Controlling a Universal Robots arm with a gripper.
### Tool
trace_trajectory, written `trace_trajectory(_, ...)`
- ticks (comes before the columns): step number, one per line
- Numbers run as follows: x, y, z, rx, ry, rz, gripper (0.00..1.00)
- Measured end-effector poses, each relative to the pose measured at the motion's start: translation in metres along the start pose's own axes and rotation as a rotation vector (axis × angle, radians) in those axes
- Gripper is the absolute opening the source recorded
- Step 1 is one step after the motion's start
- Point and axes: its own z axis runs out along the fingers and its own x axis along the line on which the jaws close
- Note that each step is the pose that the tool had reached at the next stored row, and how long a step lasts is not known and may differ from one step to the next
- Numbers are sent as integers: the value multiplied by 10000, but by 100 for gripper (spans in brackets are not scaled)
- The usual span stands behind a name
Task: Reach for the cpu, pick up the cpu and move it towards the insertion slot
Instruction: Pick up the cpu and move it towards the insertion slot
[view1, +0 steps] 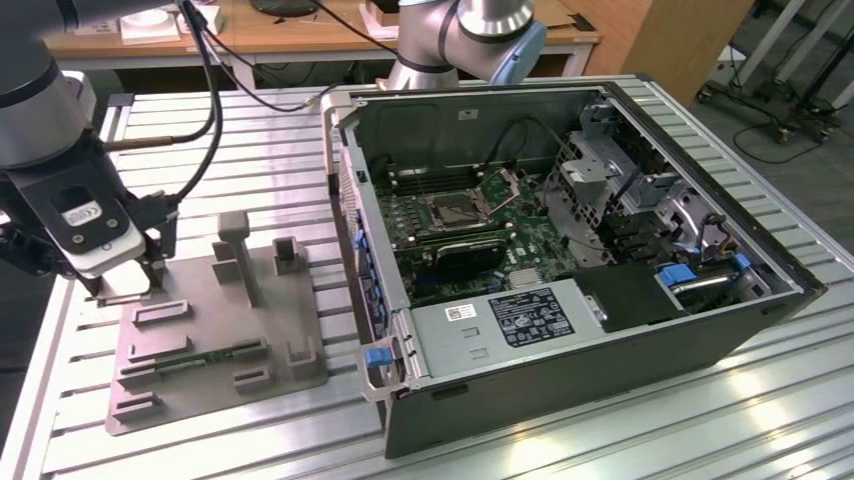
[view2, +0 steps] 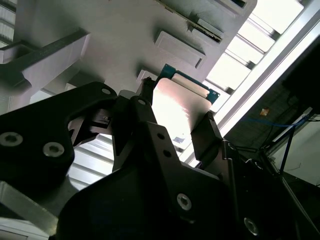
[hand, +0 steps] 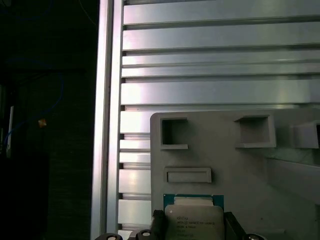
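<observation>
The cpu (view2: 180, 107), a flat square chip with a silvery top and a green rim, sits between my gripper's (view2: 177, 116) two dark fingers (view2: 210, 136), which press on its opposite sides. It also lies between the fingers in the first wrist view, cpu (hand: 194, 220) and gripper (hand: 194, 226), just above the grey tray (hand: 240, 175). In the exterior view my gripper (view1: 127, 285) hangs low over the far corner of the tray (view1: 267, 320) at the exterior view's left. The insertion slot (view1: 454, 210), a silver-framed socket with its bracket raised, lies inside the open computer case.
The open computer case (view1: 747, 240) stands on the slatted metal table (view1: 254, 130) at the exterior view's right of the tray. A green memory stick (view1: 200, 358) lies in the tray's near part. Upright tray posts (view1: 234, 240) rise close to my gripper. A second arm's base (view1: 467, 40) stands behind the case.
</observation>
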Motion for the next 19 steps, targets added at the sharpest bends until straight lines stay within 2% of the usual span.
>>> trace_trajectory(19,0,3,-66,-1,-2,5,55)
